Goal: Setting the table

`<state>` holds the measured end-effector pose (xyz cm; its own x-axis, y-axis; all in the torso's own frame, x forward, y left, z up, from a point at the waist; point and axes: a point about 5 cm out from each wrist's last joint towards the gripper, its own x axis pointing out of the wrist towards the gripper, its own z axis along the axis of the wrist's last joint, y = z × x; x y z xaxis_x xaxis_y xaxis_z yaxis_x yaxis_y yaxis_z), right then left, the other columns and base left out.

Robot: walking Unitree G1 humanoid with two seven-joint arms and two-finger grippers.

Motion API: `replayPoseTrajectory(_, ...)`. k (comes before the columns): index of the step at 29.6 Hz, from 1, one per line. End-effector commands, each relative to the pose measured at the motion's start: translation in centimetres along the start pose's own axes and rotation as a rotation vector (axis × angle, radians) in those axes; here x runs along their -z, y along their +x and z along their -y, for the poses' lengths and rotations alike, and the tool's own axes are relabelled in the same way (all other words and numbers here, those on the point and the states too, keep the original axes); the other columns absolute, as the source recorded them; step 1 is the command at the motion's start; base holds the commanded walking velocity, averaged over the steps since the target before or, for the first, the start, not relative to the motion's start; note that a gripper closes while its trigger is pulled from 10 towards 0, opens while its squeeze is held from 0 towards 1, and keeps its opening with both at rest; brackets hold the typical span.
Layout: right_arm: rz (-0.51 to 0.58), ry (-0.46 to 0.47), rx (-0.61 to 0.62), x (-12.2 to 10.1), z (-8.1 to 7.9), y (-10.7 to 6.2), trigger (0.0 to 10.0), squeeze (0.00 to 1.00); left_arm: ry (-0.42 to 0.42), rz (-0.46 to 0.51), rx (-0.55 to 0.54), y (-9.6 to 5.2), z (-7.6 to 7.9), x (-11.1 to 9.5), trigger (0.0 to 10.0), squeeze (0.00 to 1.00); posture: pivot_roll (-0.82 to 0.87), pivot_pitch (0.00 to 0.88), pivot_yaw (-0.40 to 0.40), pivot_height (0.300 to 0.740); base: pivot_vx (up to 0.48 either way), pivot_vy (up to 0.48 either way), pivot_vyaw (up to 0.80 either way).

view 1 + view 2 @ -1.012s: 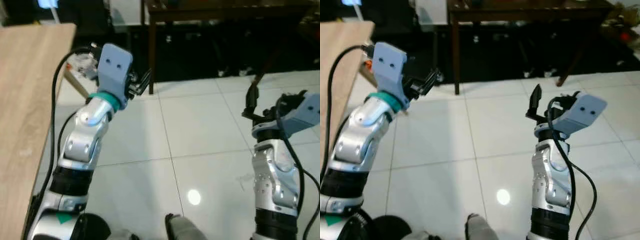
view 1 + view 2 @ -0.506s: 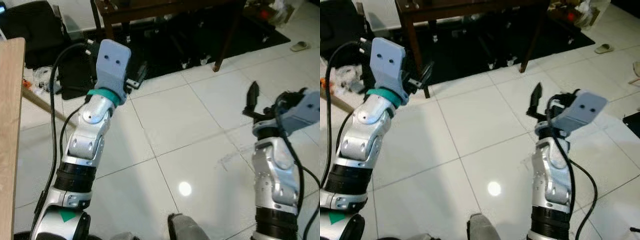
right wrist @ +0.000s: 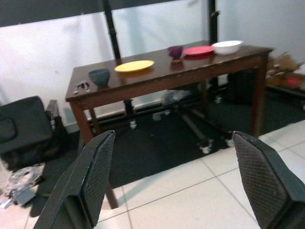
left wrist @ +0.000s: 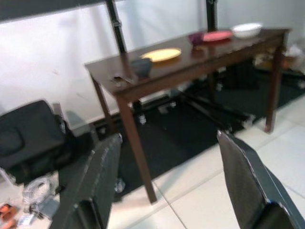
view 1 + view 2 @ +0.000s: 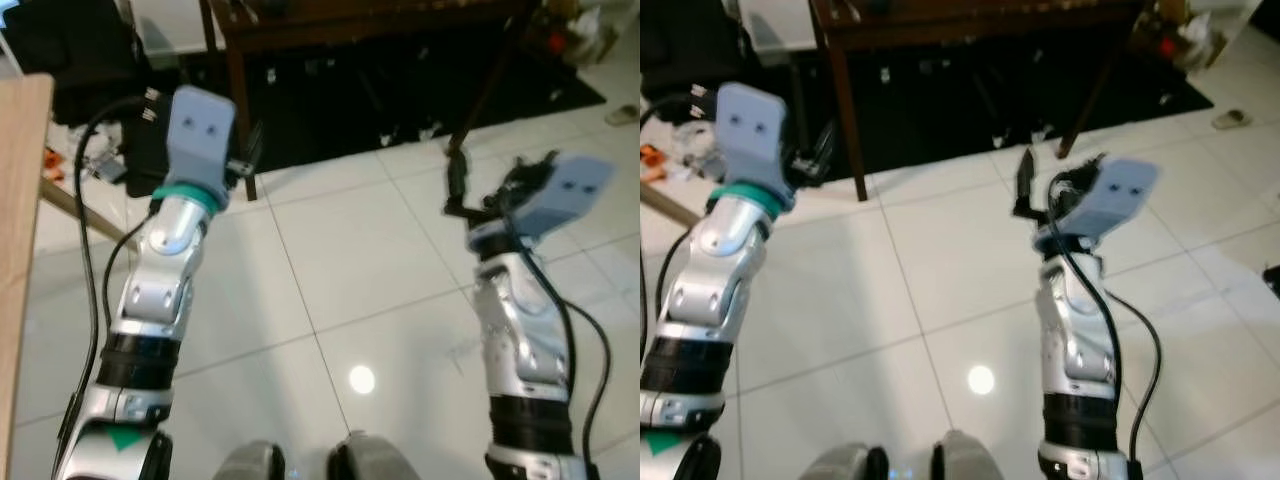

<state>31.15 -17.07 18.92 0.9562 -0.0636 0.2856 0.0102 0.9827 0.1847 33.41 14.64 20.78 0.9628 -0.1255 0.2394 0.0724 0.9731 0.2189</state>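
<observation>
change: camera has swung since the earlier frames, dark wooden table (image 3: 167,71) now nearer the middle ahead; light wood tabletop (image 5: 15,250) shrunk to a strip on the robot's left. Both arms still raised in front.
left gripper (image 4: 167,186): fingers spread wide, holding nothing, pointed at the table's near leg.
right gripper (image 3: 176,176): fingers spread wide, empty, aimed at the table.
task things: on the dark table, from its near corner outward: cutlery (image 3: 82,87), dark blue bowl (image 3: 99,76), yellow plate (image 3: 134,66), purple cup (image 3: 175,51), red plate (image 3: 198,50), white bowl (image 3: 227,46). All well apart from both grippers.
step: judged as approach, no pickup begun.
how to do it well: probably walk square to the table's long side, stop before the black mat (image 3: 157,152) edge, keep grippers above table height.
edges/room: open white tile floor (image 5: 340,260) ahead. Black bag (image 3: 21,131) and cable clutter (image 5: 95,160) to the left near the table leg; slipper (image 5: 1232,118) far right. Keep the left elbow off the light tabletop's edge.
</observation>
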Motion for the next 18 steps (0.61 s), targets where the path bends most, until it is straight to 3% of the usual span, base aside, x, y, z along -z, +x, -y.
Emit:
replayPoseTrajectory(1, -0.023, -0.010, -0.006, 0.4, -0.1, 0.2, 10.0, 0.00, 0.001, 0.016, -0.001, -0.3, 0.5, 0.0, 10.0, 0.00, 0.02, 0.001, 0.003, 0.740, 0.480, 0.000, 0.00)
replayPoseTrajectory(6, -0.033, -0.014, -0.026, 0.7, -0.7, 0.8, 10.0, 0.00, -0.023, 0.001, -0.005, -1.2, 1.5, 1.1, 10.0, 0.00, 0.02, 0.000, -0.012, 0.740, 0.373, 0.000, 0.00)
replayPoseTrajectory(18, -0.011, -0.006, -0.003, 0.3, -0.3, 1.0, 10.0, 0.00, -0.037, 0.016, 0.015, -0.5, 2.6, 0.9, 10.0, 0.00, -0.01, 0.000, 0.012, 0.740, 0.353, 0.000, 0.00)
